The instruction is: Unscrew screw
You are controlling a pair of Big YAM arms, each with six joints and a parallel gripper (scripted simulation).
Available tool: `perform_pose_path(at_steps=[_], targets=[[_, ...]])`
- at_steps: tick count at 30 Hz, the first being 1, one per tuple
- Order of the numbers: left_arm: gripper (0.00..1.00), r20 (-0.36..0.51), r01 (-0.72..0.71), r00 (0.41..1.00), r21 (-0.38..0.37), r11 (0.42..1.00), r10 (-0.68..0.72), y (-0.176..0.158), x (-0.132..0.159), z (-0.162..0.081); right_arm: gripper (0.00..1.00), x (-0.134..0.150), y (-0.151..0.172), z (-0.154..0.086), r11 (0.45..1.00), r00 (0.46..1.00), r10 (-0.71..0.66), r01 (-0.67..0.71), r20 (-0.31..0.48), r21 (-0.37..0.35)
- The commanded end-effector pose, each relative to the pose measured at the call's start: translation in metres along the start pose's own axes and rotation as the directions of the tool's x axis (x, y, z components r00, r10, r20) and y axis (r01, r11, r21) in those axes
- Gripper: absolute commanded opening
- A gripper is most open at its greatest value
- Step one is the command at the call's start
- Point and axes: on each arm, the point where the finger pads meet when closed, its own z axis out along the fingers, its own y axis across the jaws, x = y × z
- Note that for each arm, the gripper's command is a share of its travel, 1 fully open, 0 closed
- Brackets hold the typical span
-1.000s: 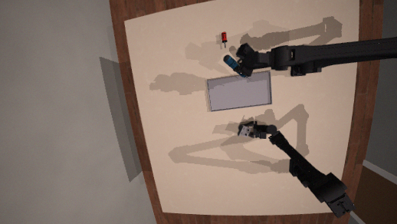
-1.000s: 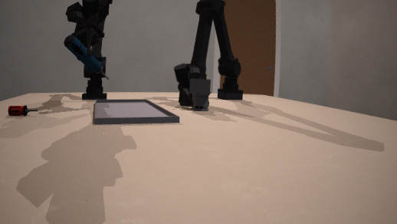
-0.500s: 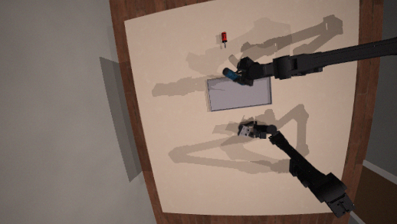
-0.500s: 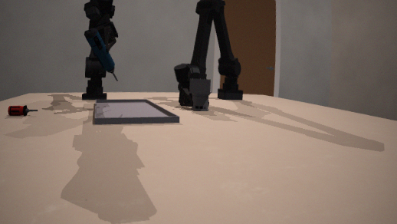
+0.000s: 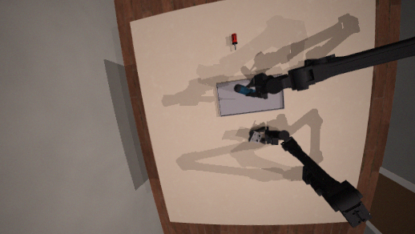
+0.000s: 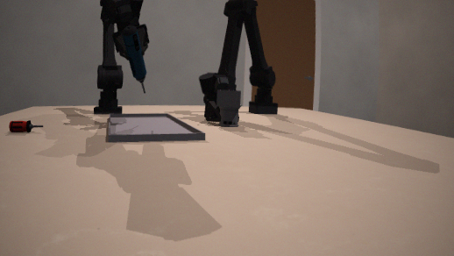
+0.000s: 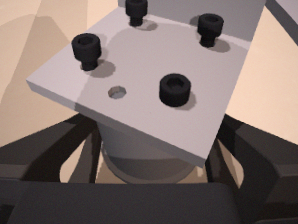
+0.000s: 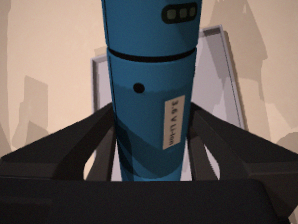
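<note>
The joint module [image 6: 229,107] stands upright on the table. Its grey bracket plate [image 7: 150,55] is on top, with three screws [image 7: 86,47] [image 7: 136,7] [image 7: 210,25] standing raised on their shanks. A fourth screw [image 7: 175,90] looks seated with its head down on the plate, beside an empty hole [image 7: 118,92]. My left gripper [image 5: 261,136] [image 7: 151,112] is shut on the module's round body below the plate. My right gripper [image 5: 254,89] [image 6: 129,41] [image 8: 151,111] is shut on the blue electric screwdriver [image 5: 242,90] [image 6: 135,54] [image 8: 150,75], held high over the tray, bit pointing down.
A shallow grey tray [image 5: 224,110] [image 6: 153,137] [image 8: 220,65] lies between the two arms, left of the module in the exterior view. A small red hand screwdriver [image 5: 234,39] [image 6: 18,126] lies on the table beyond the tray.
</note>
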Motion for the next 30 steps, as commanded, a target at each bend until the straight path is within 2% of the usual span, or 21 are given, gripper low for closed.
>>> perform_pose_path(at_steps=[1, 3, 4, 10, 11, 13, 15, 17, 20, 21, 26, 28, 30], targets=[[0.59, -0.001, -0.012, 1.0, 0.011, 1.0, 0.012, -0.003, 0.011, -0.004, 0.42, -0.037, 0.014, -0.011, 0.999, 0.995, -0.025, 0.028, 0.1, -0.036], [0.59, -0.001, -0.012, 1.0, 0.011, 1.0, 0.012, -0.003, 0.011, -0.004, 0.42, -0.037, 0.014, -0.011, 0.999, 0.995, -0.025, 0.028, 0.1, -0.036], [0.59, -0.001, -0.012, 1.0, 0.011, 1.0, 0.012, -0.003, 0.011, -0.004, 0.42, -0.016, 0.017, -0.008, 0.998, 0.996, -0.045, 0.049, 0.076, -0.047], [0.59, -0.001, -0.012, 1.0, 0.011, 1.0, 0.012, -0.003, 0.011, -0.004, 0.42, -0.013, 0.047, -0.014, 0.986, 0.985, -0.112, 0.126, 0.128, -0.111], [0.59, -0.001, -0.012, 1.0, 0.011, 1.0, 0.012, -0.003, 0.011, -0.004, 0.42, -0.024, 0.057, -0.019, 0.982, 0.981, -0.12, 0.14, 0.156, -0.128], [0.59, -0.001, -0.012, 1.0, 0.011, 1.0, 0.012, -0.003, 0.011, -0.004, 0.42, -0.01, 0.061, -0.017, 0.976, 0.978, -0.144, 0.166, 0.153, -0.141], [0.59, -0.001, -0.012, 1.0, 0.011, 1.0, 0.012, -0.003, 0.011, -0.004, 0.42, -0.008, 0.07, -0.018, 0.968, 0.972, -0.164, 0.192, 0.17, -0.161], [0.59, -0.001, -0.012, 1.0, 0.011, 1.0, 0.012, -0.003, 0.011, -0.004, 0.42, -0.024, 0.078, -0.024, 0.966, 0.967, -0.159, 0.193, 0.198, -0.17], [0.59, -0.001, -0.012, 1.0, 0.011, 1.0, 0.012, -0.003, 0.011, -0.004, 0.42, -0.028, 0.074, -0.023, 0.969, 0.968, -0.152, 0.186, 0.201, -0.161], [0.59, -0.001, -0.012, 1.0, 0.011, 1.0, 0.012, -0.003, 0.011, -0.004, 0.42, -0.007, 0.075, -0.02, 0.964, 0.968, -0.173, 0.204, 0.179, -0.171], [0.59, -0.001, -0.012, 1.0, 0.011, 1.0, 0.012, -0.003, 0.011, -0.004, 0.42, -0.001, 0.098, -0.029, 0.94, 0.95, -0.214, 0.264, 0.228, -0.217], [0.59, -0.001, -0.012, 1.0, 0.011, 1.0, 0.012, -0.003, 0.011, -0.004, 0.42, -0.012, 0.114, -0.037, 0.927, 0.937, -0.223, 0.29, 0.271, -0.24], [0.59, -0.001, -0.012, 1.0, 0.011, 1.0, 0.012, -0.003, 0.011, -0.004, 0.42, 0.004, 0.116, -0.035, 0.916, 0.932, -0.244, 0.313, 0.269, -0.252]])
